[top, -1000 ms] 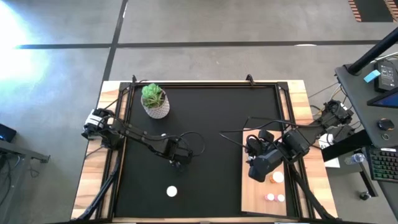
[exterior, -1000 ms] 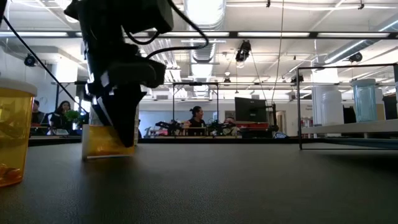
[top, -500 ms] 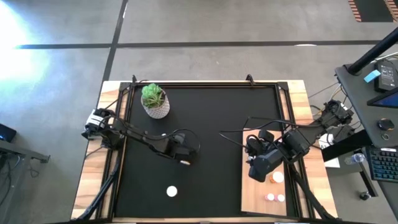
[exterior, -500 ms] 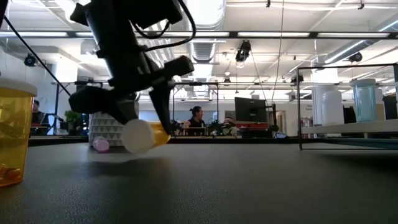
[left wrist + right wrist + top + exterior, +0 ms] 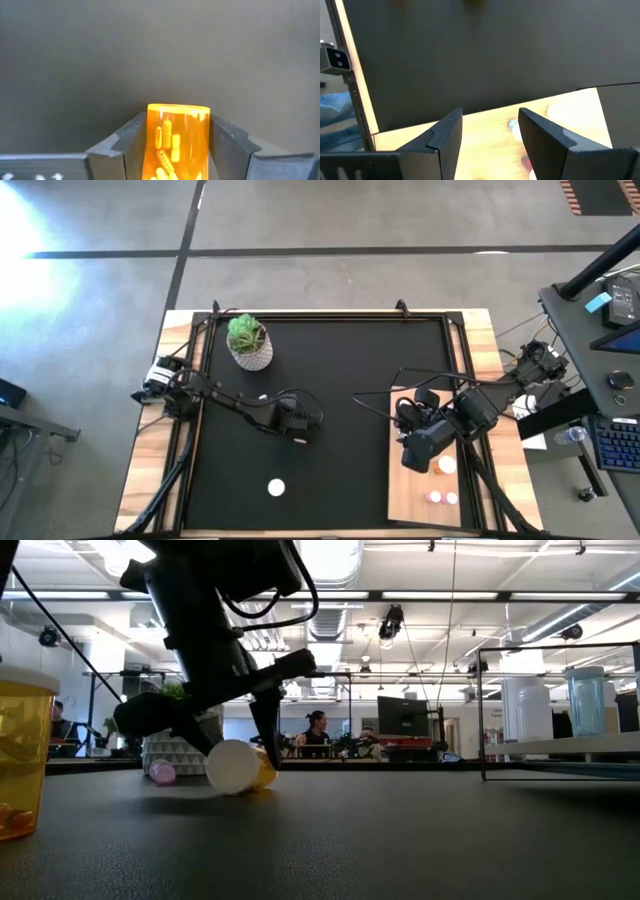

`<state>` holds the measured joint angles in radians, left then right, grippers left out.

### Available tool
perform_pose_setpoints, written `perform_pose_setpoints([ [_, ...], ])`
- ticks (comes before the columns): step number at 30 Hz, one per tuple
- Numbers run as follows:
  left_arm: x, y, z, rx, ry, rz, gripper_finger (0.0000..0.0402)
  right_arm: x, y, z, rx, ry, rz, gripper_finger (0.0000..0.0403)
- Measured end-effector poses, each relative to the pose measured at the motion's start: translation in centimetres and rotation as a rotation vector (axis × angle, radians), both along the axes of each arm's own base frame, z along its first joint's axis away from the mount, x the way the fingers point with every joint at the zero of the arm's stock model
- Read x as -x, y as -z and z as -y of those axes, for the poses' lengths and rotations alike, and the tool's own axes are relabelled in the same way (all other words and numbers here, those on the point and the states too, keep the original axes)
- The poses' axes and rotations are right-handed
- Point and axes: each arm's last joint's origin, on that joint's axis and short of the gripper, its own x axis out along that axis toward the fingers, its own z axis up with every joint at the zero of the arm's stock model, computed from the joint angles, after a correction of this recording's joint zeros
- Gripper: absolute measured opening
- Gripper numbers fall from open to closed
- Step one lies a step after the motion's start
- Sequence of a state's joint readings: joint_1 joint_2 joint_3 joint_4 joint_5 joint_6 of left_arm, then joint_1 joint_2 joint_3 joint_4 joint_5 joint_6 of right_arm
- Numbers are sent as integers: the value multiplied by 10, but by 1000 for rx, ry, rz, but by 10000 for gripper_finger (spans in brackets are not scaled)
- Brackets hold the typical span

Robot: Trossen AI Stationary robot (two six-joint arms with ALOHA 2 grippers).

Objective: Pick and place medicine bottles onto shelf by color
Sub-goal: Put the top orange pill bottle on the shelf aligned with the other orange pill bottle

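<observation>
My left gripper (image 5: 302,428) is shut on an amber bottle (image 5: 177,137) with a white cap (image 5: 233,767), low over the middle of the black mat. My right gripper (image 5: 410,457) hangs open and empty over the pale wooden shelf (image 5: 405,505); its fingers show apart in the right wrist view (image 5: 490,117). Three bottles (image 5: 446,466) stand on the shelf's near right part. A white-capped amber bottle (image 5: 276,489) stands on the mat near the front edge and shows large in the low view (image 5: 20,765). A pink bottle (image 5: 161,773) lies on the mat behind my left gripper. My left gripper pinches the amber bottle's round wall (image 5: 150,142) between its two fingers (image 5: 131,145), one on each side. The fingers slant down from above. The bottle lies tipped over, its white cap toward the table's near edge and its base (image 5: 178,108) past the fingertips. Whether it touches the mat, I cannot tell.
A potted green plant (image 5: 248,341) stands at the mat's far left. Cables (image 5: 375,395) run across the mat between the arms. The wooden table rim (image 5: 150,450) frames the mat. A monitor and keyboard stand beyond the table's right edge.
My left gripper has stayed low over the mat with the amber bottle, shifted a little toward the table's right edge and tipped. The bottle lay on its side on the mat and now lies tipped with its cap toward the near edge. The pink bottle behind it has come into view.
</observation>
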<state>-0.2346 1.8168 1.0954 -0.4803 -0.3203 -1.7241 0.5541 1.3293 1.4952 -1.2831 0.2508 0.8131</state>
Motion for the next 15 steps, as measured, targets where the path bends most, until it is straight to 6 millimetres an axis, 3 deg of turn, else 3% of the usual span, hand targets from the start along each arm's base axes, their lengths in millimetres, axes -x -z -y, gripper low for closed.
perform_pose_setpoints([
  [6,2,-14,-6,-33,134,1,166,1,0,0,-10,-22,-15,185],
  [15,2,-24,-18,-12,130,26,167,1,1,0,-11,-16,-18,185],
])
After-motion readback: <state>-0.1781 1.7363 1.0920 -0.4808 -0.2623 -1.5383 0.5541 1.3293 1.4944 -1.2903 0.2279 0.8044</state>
